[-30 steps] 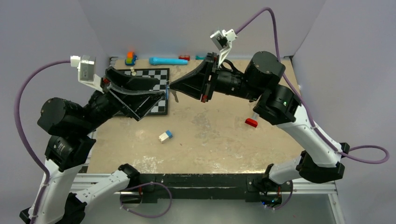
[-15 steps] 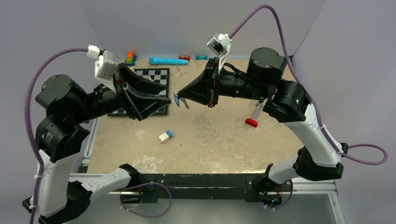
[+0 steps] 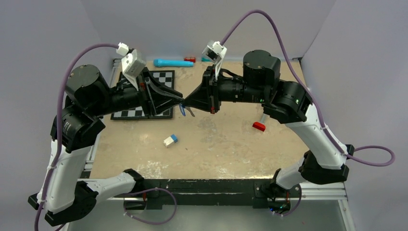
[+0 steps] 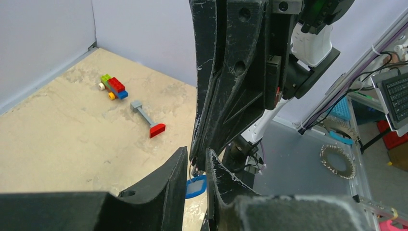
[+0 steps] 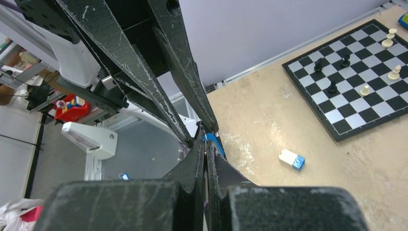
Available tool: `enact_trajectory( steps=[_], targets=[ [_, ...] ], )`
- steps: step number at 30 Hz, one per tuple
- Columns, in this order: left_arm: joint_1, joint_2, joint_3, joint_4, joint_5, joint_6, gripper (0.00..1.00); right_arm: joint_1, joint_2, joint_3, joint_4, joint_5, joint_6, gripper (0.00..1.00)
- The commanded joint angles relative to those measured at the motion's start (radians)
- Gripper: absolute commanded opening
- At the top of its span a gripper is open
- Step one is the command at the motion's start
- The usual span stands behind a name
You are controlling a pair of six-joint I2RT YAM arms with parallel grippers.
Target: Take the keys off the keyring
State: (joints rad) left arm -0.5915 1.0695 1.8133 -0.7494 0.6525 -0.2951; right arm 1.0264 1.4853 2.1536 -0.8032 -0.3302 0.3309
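Observation:
Both grippers meet tip to tip in mid-air to the right of the chessboard. My right gripper (image 3: 186, 102) is shut on the thin wire keyring (image 4: 193, 166). A blue key (image 3: 182, 110) (image 4: 196, 186) tag hangs from the ring just below the tips. My left gripper (image 3: 181, 100) (image 4: 196, 161) has its jaws close together, straddling the ring and the right gripper's tip. Whether they pinch it I cannot tell. In the right wrist view a bit of the blue tag (image 5: 212, 141) shows past my right gripper (image 5: 206, 150). The silver key is not clearly visible.
The chessboard (image 3: 164, 77) (image 5: 356, 77) with several pieces lies at the back left. On the table below lie a white-and-blue block (image 3: 170, 140) (image 5: 292, 160) and a red-headed tool (image 3: 260, 124) (image 4: 148, 119). A blue bar (image 3: 173, 62) lies along the back wall. Coloured bricks (image 4: 113, 87) lie near it.
The left arm has sunk slightly and swung right, bringing its tips onto the right gripper's tips. Its jaws have narrowed a lot. The right gripper sank slightly, still shut with the keys hanging.

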Motion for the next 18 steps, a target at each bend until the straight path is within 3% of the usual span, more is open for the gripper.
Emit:
enact_trajectory(
  steps=[1,4,9,18],
  targets=[
    [0.000,-0.007,0.006,-0.038,0.012,0.052,0.25,0.001,-0.018,0.041,0.006,0.002,-0.018,0.00],
    [0.000,-0.011,0.003,-0.055,0.017,0.067,0.28,0.001,-0.017,0.043,0.004,-0.002,-0.020,0.00],
    [0.000,-0.008,0.006,-0.074,0.033,0.081,0.25,0.001,-0.011,0.053,0.004,-0.006,-0.018,0.00],
    [0.000,-0.007,0.007,-0.059,0.059,0.074,0.11,0.000,0.006,0.072,-0.003,-0.041,-0.016,0.00]
  ],
)
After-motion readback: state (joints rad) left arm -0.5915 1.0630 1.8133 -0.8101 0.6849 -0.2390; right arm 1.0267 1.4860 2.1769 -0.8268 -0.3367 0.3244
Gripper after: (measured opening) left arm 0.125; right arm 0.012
